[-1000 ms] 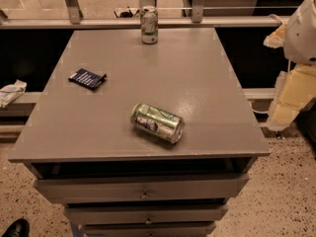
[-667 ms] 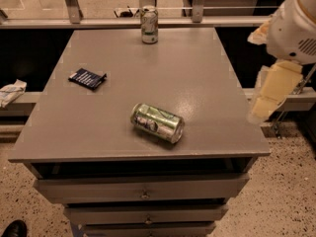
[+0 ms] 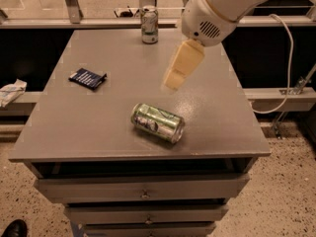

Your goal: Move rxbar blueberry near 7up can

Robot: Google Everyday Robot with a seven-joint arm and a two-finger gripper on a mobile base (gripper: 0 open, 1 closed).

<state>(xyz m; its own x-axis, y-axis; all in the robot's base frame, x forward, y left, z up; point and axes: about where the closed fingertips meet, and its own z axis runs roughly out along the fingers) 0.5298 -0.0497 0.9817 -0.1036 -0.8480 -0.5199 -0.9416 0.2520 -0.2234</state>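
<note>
1. Your gripper (image 3: 174, 79) hangs in the air above the middle of the table (image 3: 222, 122), slanting down and to the left from the arm (image 3: 217, 9). It touches nothing.
2. You cannot tell how far it is parted. It carries nothing, since every task thing sits on the table.
3. The bar (image 3: 88, 78) lies flat near the table's left edge, well apart from the gripper. It is not yet grasped, so I judge you are in the approach.
4. The 7up can (image 3: 149, 23) stands upright at the far edge, near the middle, well apart from the bar. That is your target spot.
5. A darker green can (image 3: 158, 123) lies on its side toward the front, below the gripper. It looks free to roll, so keep clear of it as you cross.
6. The bar is thin and flat against the top, so a pick will likely need a low descent from straight above, closing across its short side.
7. Leave room when you set it down, because the upright can could tip if nudged.
</note>
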